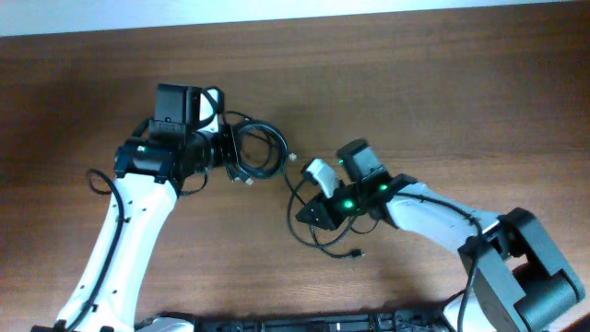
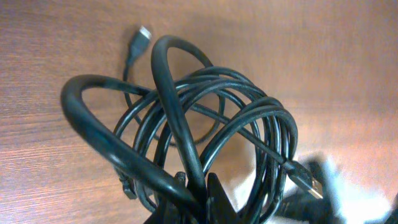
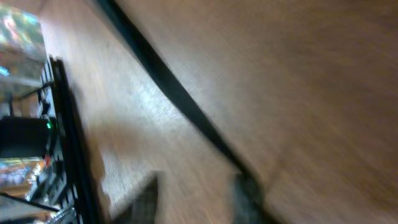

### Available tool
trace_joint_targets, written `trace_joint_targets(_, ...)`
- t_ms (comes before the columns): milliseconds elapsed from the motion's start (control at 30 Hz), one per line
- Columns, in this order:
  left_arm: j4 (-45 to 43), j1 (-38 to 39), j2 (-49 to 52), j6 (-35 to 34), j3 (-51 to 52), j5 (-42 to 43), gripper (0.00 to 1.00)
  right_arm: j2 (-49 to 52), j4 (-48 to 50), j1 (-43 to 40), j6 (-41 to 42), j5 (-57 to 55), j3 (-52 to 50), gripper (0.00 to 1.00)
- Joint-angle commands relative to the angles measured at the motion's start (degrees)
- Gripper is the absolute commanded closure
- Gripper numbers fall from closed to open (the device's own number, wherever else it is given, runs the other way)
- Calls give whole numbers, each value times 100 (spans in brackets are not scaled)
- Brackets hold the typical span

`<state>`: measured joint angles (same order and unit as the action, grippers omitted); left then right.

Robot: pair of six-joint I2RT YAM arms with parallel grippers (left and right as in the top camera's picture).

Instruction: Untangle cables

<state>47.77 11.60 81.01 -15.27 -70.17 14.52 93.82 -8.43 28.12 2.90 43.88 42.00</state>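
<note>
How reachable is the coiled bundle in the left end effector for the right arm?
Probably reachable: the coiled bundle, pinched by the left end effector, sits across from the right end effector, with only table and a loose cable between.

Robotics lab: wooden table (image 1: 442,74) bearing robot arms (image 1: 129,221).

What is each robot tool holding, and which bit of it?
The left tool pinches the bundle of cables at the near edge of its loops. The right tool is too blurred to tell, though a cable runs up to it.
</note>
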Motion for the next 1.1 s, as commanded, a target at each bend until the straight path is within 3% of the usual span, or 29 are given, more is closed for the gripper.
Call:
trace_joint_targets(0,293,68,-48,981,-13,205,100,-101,4,-785,103,1663,-2,20)
trace_joint_targets(100,459,74,-11,973,-11,229,100,-98,7,-1478,103,2973,-2,0)
trace_joint_targets(267,638,74,-11,929,-9,229,100,-98,4,-1805,708,3410,-4,1)
trace_joint_targets(833,675,79,11,951,527,411,100,-98,7,-1801,706,2868,-4,1)
trace_joint_targets(967,566,149,11,2166,527,1644,100,-98,4,-1801,708,2743,-4,1)
trace_joint_targets(1067,483,286,11,2186,527,1657,100,-98,2,-1801,708,2745,-4,1)
